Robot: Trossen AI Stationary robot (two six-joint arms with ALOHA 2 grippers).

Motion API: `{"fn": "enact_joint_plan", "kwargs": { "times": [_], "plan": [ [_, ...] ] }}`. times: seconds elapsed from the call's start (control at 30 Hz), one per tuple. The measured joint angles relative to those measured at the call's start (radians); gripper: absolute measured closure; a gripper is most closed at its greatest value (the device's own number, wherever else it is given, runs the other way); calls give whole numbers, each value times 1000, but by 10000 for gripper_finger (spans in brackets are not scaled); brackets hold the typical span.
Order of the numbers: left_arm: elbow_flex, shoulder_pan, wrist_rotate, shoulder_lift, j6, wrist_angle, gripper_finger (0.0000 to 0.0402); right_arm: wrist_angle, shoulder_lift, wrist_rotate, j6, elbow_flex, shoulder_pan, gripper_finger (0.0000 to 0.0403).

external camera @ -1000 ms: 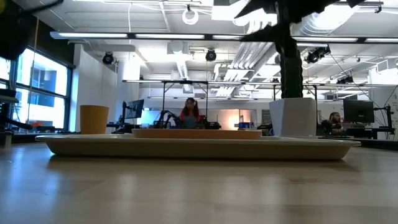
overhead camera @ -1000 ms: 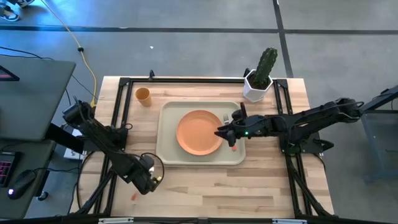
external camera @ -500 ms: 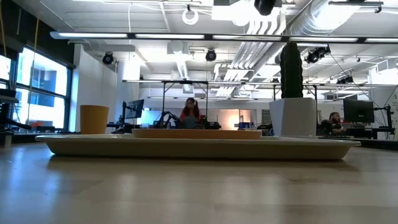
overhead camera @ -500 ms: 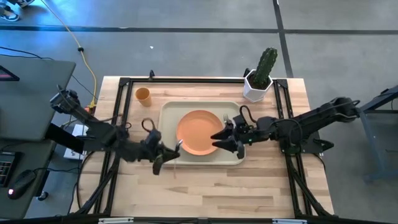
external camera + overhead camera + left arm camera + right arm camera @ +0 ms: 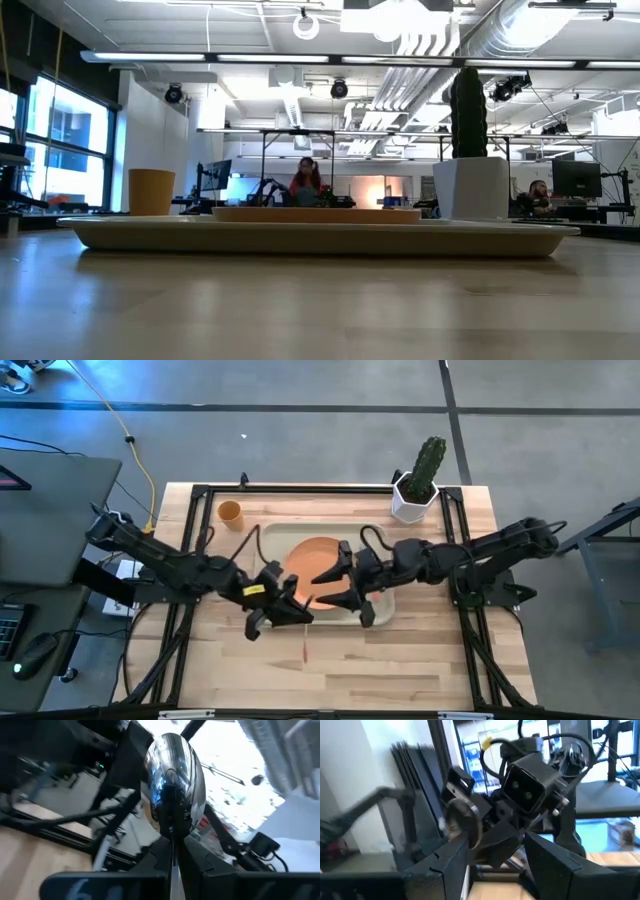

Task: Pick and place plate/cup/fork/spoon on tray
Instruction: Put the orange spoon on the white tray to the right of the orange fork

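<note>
My left gripper (image 5: 290, 600) is at the tray's near left corner, shut on the spoon (image 5: 172, 785), whose silver bowl also shows in the right wrist view (image 5: 461, 820). My right gripper (image 5: 335, 585) hangs open and empty over the orange plate (image 5: 312, 555), facing the left gripper (image 5: 495, 865). The plate lies flat in the beige tray (image 5: 270, 540) and shows in the low view (image 5: 315, 213). The orange cup (image 5: 229, 512) stands on the table at the far left. The fork is hidden under my right arm. My left gripper pinches the spoon's thin neck (image 5: 172, 837), just behind the bowl, between its two fingers. The fingers come from the table's left and lie across the spoon. The bowl sticks out beside the fingertips toward the table's back. The spoon is lifted clear of the table.
A white pot with a green cactus (image 5: 415, 495) stands at the table's far right, behind the tray (image 5: 320, 236). A black frame (image 5: 200, 495) runs along the table's edges. The two grippers are close together over the tray's near part.
My left gripper has swung from the table's near left toward the tray, carrying the spoon clear of the table. My right gripper has gone from the tray's right side toward the table's left, over the plate, and its fingers stand as far apart as before.
</note>
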Motion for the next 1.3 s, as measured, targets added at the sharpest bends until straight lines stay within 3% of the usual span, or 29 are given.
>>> {"fn": "enact_joint_plan", "kwargs": {
  "times": [0.13, 0.3, 0.67, 0.87, 1.3],
  "plan": [
    [-1, 16, 99, 50, -37, 109, 394, -81, 15, -7, -11, 65, -3, 215],
    [0, 39, 145, 59, -24, 140, 393, -84, 14, -73, -6, 71, -12, 232],
    [2, 194, 372, 54, -46, 60, 392, -69, 15, -172, 25, 70, -60, 392],
    [1, 250, 390, 49, -92, 27, 373, -113, 7, -154, 77, 69, -91, 400],
    [-2, 381, 367, 44, 33, -308, 249, -544, -110, -71, 133, 72, -149, 402]
  ]
}}
